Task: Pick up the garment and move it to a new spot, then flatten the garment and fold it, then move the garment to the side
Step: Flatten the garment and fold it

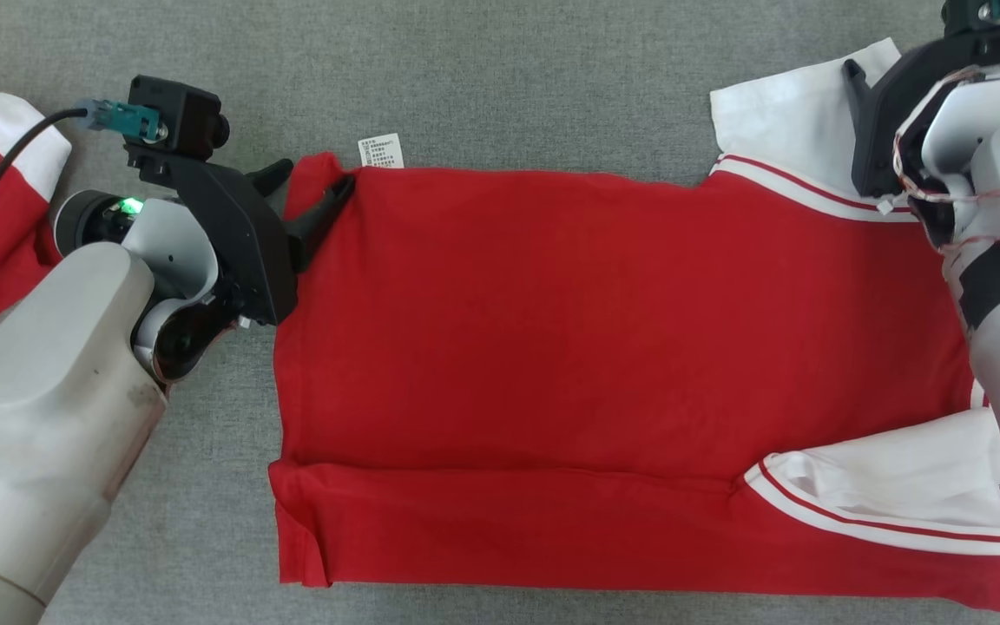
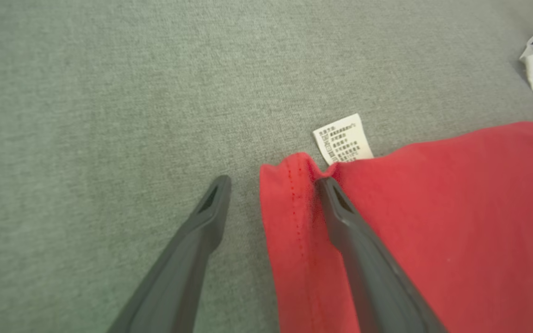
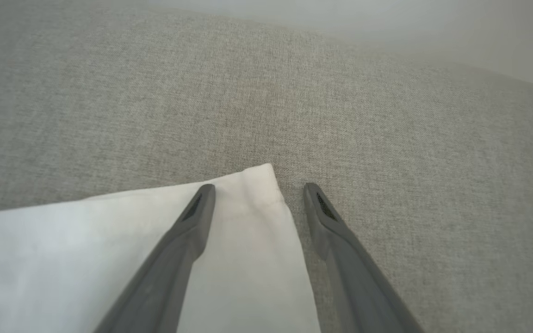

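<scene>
I get a bright, even head view: the red garment (image 1: 604,330) is sharp and free of glare, with only a soft shadow just off its left edge under the left forearm (image 1: 49,417), where a small green lamp (image 1: 128,206) glows. In the left wrist view the garment looks slightly soft, the left fingers (image 2: 377,277) blur toward the bottom edge, and a faint green cast tints the grey surface (image 2: 109,92) well left of the garment. In the right wrist view its white sleeve (image 3: 86,259) is washed pale, and the surface beyond it fades into haze and bows.
</scene>
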Tool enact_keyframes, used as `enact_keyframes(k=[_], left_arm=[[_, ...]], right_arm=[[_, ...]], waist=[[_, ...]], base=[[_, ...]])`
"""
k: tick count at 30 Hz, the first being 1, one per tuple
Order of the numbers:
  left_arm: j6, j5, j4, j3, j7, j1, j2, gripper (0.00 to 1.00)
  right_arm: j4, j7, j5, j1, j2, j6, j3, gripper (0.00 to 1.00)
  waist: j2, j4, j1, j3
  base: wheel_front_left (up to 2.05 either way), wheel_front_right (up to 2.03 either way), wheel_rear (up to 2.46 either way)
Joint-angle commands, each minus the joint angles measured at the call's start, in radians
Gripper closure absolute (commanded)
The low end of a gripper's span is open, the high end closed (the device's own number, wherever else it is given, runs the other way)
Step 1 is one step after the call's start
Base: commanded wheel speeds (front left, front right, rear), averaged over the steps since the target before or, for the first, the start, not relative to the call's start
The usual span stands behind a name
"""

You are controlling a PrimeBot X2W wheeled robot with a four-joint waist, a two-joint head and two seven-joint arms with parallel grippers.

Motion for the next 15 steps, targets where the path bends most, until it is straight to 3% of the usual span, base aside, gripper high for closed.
enact_keyframes(k=[1,2,3,10,15], left_arm=[[0.001,-0.019,0.013,-0.021,0.011,0.009,-0.008,0.54],[0.001,-0.029,0.014,-0.027,0.01,0.005,-0.009,0.92],[0.001,-0.034,0.015,-0.033,0.006,0.004,-0.009,1.0],[0.002,-0.073,0.036,-0.046,-0.075,0.003,0.012,1.0],[0.001,-0.088,0.053,-0.061,-0.144,0.049,0.025,1.0]], right_arm=[[0.021,0.023,-0.003,0.002,0.007,-0.002,-0.01,0.67],[0.025,0.027,-0.003,-0.004,0.013,-0.002,-0.018,1.0],[0.027,0.021,-0.006,-0.011,0.016,-0.002,-0.025,1.0],[0.017,-0.074,-0.007,-0.009,0.041,-0.002,-0.035,1.0],[0.004,-0.19,0.013,0.042,0.045,-0.002,0.016,1.0]], waist=[[0.0001,0.004,0.0001,0.005],[0.0001,0.004,0.0001,0.007],[0.0001,0.002,0.0001,0.007],[0.0001,-0.015,0.0001,-0.028],[0.0001,-0.037,0.0001,-0.104]], base=[[0.0,0.0,0.0],[0.0,0.0,0.0],[0.0,0.0,0.0],[0.0,0.0,0.0],[0.0,0.0,0.0]])
